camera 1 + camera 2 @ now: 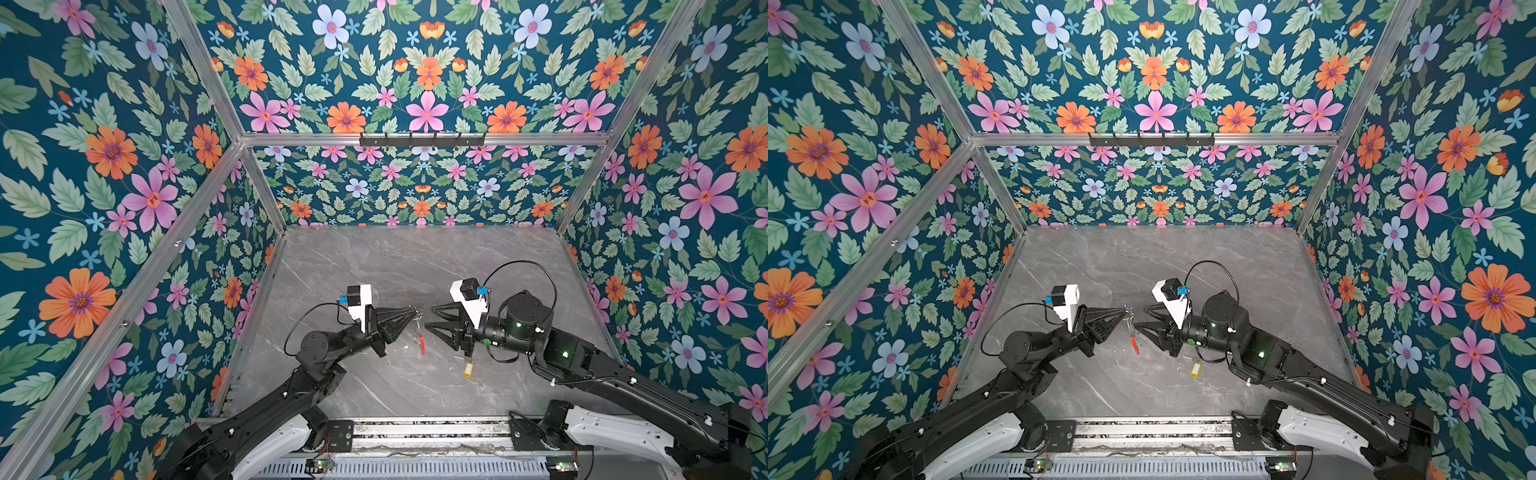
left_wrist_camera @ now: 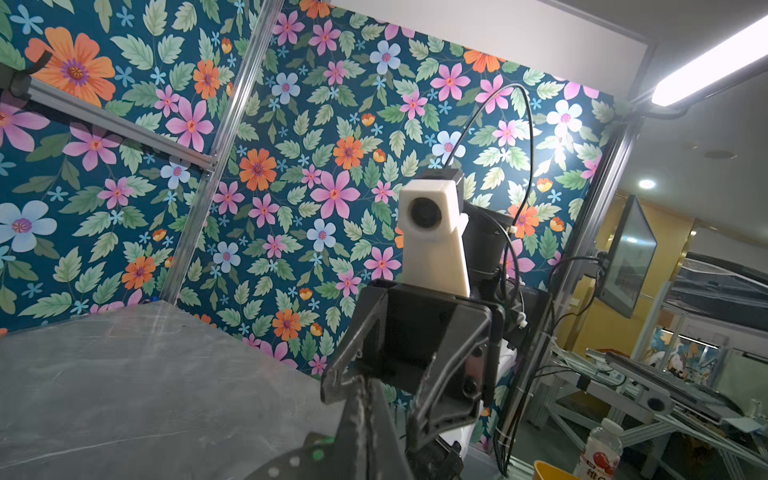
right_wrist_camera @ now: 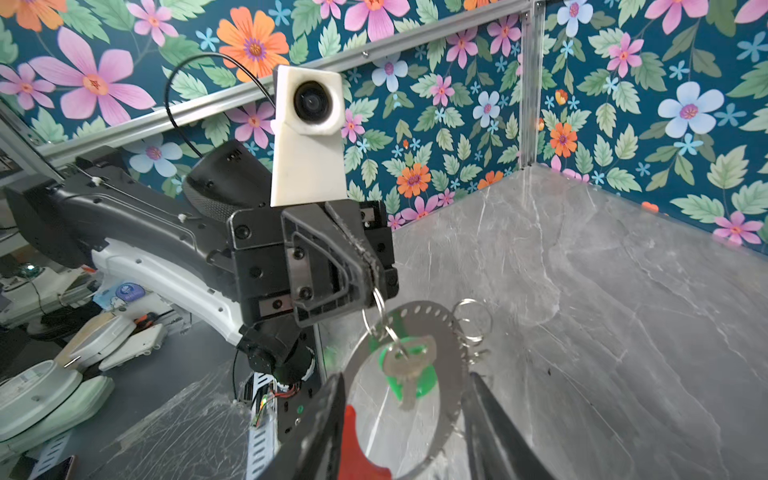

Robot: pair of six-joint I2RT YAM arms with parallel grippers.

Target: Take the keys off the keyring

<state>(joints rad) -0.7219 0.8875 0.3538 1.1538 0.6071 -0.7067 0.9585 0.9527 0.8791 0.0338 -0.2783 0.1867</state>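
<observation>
Two keys are accounted for. The key with the yellow tag (image 1: 468, 368) is seen lying free on the bench (image 1: 374, 266), toward its front edge and beneath the right wrist. The key with the green tag (image 3: 409, 368) is seen hanging from a small wire loop (image 3: 376, 309) at the rim of the keyring (image 3: 451, 332).

That loop is pinched by the left hand (image 1: 412, 310), whose jaws are pressed together on it. The keyring is hung below it, edge-on in both top views, with its red sleeve (image 1: 1134, 344) lowest.

The right hand (image 1: 430, 319) is spread and nothing is held in it. In the right wrist view its fingers (image 3: 324, 419) are seen to either side of the keyring's flat face. Whether the rim is already between them cannot be told.

The right hand is judged the only free one. The green-tagged key lies straight ahead of it, with the long axis pointing downward. The coming move is judged to turn on that alignment.
</observation>
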